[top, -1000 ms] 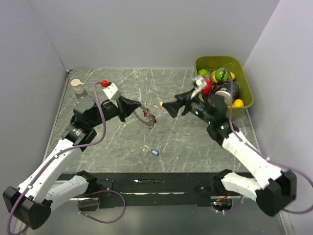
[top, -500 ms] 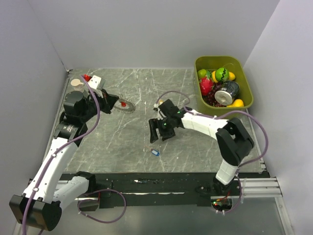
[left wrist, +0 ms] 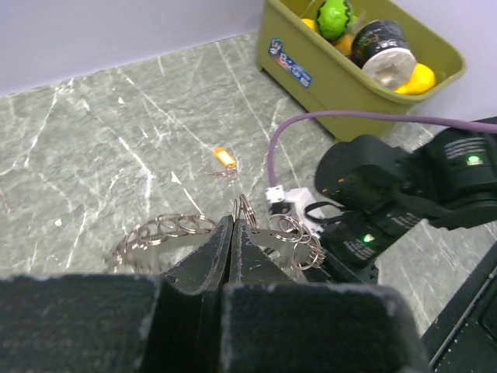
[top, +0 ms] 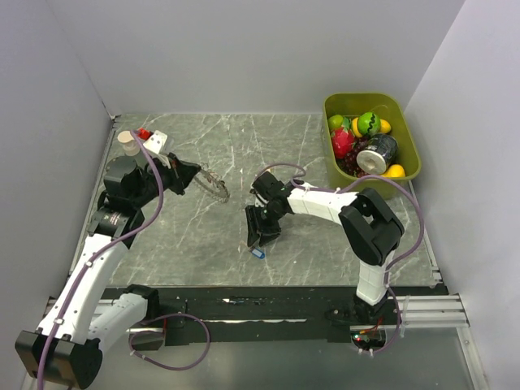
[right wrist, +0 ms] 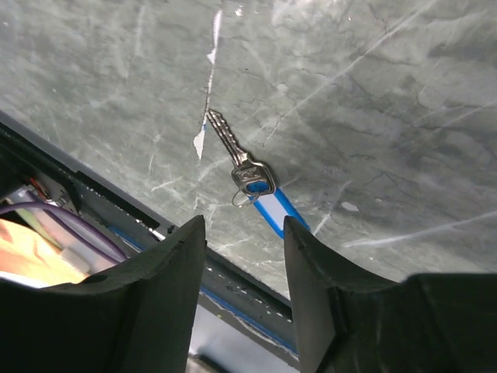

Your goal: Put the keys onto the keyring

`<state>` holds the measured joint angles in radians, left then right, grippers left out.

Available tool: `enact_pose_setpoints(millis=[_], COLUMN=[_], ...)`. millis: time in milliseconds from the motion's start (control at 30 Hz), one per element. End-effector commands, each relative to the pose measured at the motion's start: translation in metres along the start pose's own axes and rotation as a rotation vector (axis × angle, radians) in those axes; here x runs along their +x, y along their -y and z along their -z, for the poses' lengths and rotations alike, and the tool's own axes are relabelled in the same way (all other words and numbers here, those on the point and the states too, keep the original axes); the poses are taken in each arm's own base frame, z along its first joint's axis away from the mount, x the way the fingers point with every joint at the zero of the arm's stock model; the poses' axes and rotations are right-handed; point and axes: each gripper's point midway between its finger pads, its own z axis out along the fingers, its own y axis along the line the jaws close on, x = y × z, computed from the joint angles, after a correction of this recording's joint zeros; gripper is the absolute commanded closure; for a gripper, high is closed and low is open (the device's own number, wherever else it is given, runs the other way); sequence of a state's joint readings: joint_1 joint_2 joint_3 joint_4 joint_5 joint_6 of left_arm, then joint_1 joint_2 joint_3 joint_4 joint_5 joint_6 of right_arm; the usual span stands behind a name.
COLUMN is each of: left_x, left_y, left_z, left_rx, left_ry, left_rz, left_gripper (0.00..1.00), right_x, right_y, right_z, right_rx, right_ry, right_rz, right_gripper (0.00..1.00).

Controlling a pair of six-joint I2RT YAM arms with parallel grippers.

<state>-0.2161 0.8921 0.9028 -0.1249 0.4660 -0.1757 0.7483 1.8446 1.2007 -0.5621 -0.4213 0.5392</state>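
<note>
**Desk:** Where is the keyring in this one?

**Operator:** On my left side, left of the middle of the marbled counter (top: 187, 236). My left pincer (left wrist: 233, 225) is clamped on the keyring (left wrist: 177, 227), both fingers pressed together over the thin wire. Small silvery rings fan out to either side of the grip. It looks raised, but I cannot tell whether its low edge touches the counter.

**Desk:** And the loose keys?

**Operator:** The blue key (right wrist: 252, 180) lies flat on the counter near the front rail, its blade pointing away from its blue tag. My right pincer (right wrist: 245, 225) hangs directly over it with the fingers apart. In the wrist view the key's tag sits in the gap between them, and as far as I can see neither finger touches it. The tan key (left wrist: 224, 157) lies alone farther back, beyond the keyring and toward the green bin (left wrist: 334, 89).

**Desk:** Anything else in the frame?

**Operator:** The bin sits in the far right corner, holding toy fruit and a can (top: 375, 153). A paper cup (top: 127, 143) stands at the far left edge, just behind my left arm. My right arm is folded inward, its wrist near the counter's middle.
</note>
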Motion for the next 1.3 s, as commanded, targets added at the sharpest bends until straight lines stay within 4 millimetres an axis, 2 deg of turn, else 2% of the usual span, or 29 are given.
enact_pose_setpoints(millis=[0,67,133,200,267,733,767,833,900,1067,1267], left_x=[-0.024,-0.023,-0.022,-0.022,-0.02,-0.015,-0.014,-0.015,-0.014,-0.013,-0.007], left_y=[0.015,0.016,0.016,0.017,0.017,0.019,0.019,0.018,0.017,0.018,0.02], left_z=[0.005,0.005,0.005,0.005,0.005,0.004,0.004,0.004,0.004,0.006,0.007], left_rx=[0.068,0.072,0.074,0.08,0.084,0.1,0.098,0.097,0.093,0.093,0.114], left_ry=[0.088,0.089,0.088,0.087,0.085,0.076,0.076,0.075,0.071,0.069,0.052], left_rz=[-0.032,-0.033,-0.031,-0.03,-0.031,-0.027,-0.028,-0.029,-0.03,-0.04,-0.067], left_gripper=[0.99,0.99,0.99,0.99,0.99,0.99,0.99,0.99,0.99,0.99,0.99], right_x=[-0.002,-0.001,0.0,0.0,0.001,0.002,0.002,0.002,0.002,-0.004,-0.022], right_y=[-0.013,-0.014,-0.013,-0.013,-0.013,-0.014,-0.014,-0.015,-0.015,-0.013,-0.018], right_z=[0.0,-0.003,-0.006,-0.007,-0.01,-0.021,-0.021,-0.022,-0.021,-0.011,0.02], right_rx=[-0.034,-0.043,-0.045,-0.047,-0.05,-0.077,-0.078,-0.087,-0.088,-0.058,-0.055], right_ry=[-0.022,-0.034,-0.042,-0.047,-0.057,-0.08,-0.083,-0.082,-0.081,-0.036,0.084], right_rz=[-0.029,-0.029,-0.032,-0.038,-0.04,-0.048,-0.049,-0.046,-0.044,-0.015,0.071], right_gripper=[0.49,0.5,0.57,0.59,0.68,0.69,0.78,0.85,0.97,1.0,1.0])
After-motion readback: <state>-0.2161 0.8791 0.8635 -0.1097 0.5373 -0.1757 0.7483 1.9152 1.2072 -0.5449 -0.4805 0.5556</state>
